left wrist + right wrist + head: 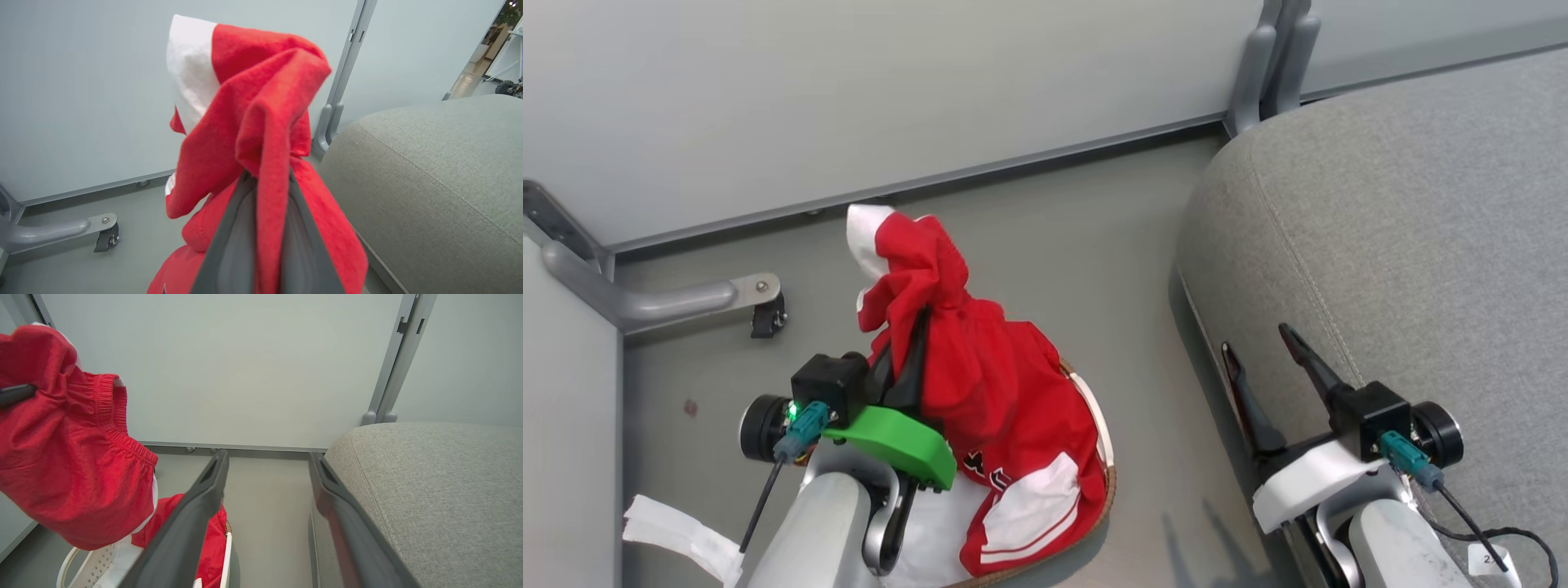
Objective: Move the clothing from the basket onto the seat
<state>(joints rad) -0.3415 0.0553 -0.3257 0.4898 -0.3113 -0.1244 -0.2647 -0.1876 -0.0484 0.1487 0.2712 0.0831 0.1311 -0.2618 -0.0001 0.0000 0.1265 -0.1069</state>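
- Well, the left gripper [915,343] is clamped tight on a bunch of the clothing [988,384], held up over the basket [1107,490] with its lower part hanging clear.
- I'd keep it high so the hem clears the rim, then swing right and release well onto the seat [1405,229], not on its rounded edge.
- The right gripper [1258,338], fingers spread and empty, sits at the seat's front edge and is probably in the path.
- A caster leg [686,298] and a white strip [678,531] lie off to the left, harmless.
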